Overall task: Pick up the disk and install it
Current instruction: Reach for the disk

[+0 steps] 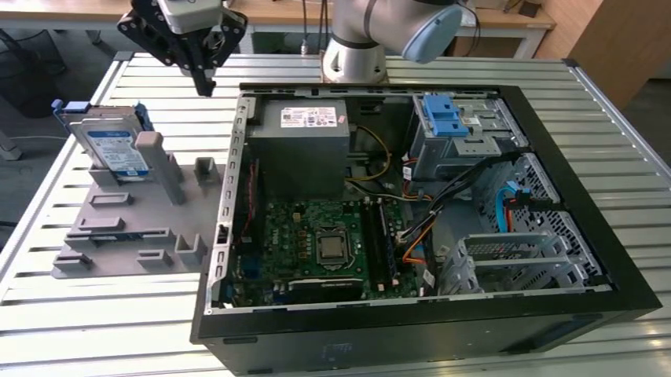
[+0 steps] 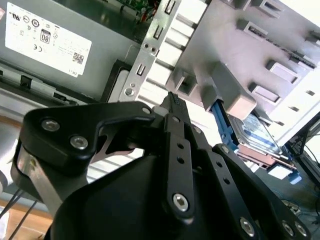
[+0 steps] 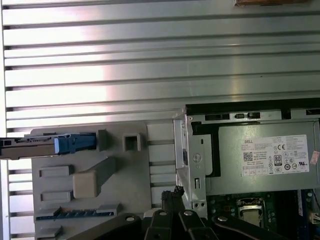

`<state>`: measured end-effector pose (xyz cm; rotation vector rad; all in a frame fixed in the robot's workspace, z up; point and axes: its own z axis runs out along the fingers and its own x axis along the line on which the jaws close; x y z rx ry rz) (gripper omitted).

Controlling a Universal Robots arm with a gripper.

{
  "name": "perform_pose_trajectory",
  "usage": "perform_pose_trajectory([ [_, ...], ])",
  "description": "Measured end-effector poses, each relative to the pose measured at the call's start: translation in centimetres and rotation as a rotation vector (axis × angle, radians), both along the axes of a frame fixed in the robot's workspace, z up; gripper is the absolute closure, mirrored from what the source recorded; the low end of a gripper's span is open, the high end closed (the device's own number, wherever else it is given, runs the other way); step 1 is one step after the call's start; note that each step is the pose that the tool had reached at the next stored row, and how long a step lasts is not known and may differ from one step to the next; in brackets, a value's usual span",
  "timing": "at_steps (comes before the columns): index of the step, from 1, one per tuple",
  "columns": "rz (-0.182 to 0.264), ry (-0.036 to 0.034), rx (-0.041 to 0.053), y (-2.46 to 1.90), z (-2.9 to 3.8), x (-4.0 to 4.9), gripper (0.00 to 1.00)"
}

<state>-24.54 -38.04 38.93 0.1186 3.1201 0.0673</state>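
Tool (image 1: 203, 84) on the arm (image 1: 362, 35), held above the slatted tabletop (image 1: 105, 330). In both wrist views the tool (image 2: 173, 100) (image 3: 177, 192) has its fingers drawn together to a single tip, with nothing between them; it holds nothing and touches nothing.

Disk (image 1: 113, 146): to the exterior view's left of the tool and lower than it, apart from it. It stands on edge, tilted, in the grey holder (image 1: 126, 228), its label facing the exterior camera and its blue frame showing at the upper edge. In the first wrist view the disk (image 3: 47, 145) appears edge-on, with the blue frame end towards the tool; in the second wrist view the disk (image 2: 260, 135) leans behind a grey post of the holder (image 2: 240, 50).

Case (image 1: 587, 157): open, lying flat, to the exterior view's right of the tool; its nearest corner sits just below and beside the tool tip. The power supply (image 1: 304, 133) is the part of the case closest to the tool; the board (image 1: 314, 236) lies beyond it, and the drive cage (image 1: 477, 137) with its blue latch (image 1: 445, 114) sits farther off, on the exterior view's right.
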Motion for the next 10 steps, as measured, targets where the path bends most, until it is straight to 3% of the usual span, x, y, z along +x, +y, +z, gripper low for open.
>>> perform_pose_trajectory([
  [10,0.0,-0.0001,0.0001,0.09,-0.21,-3.24,0.89],
])
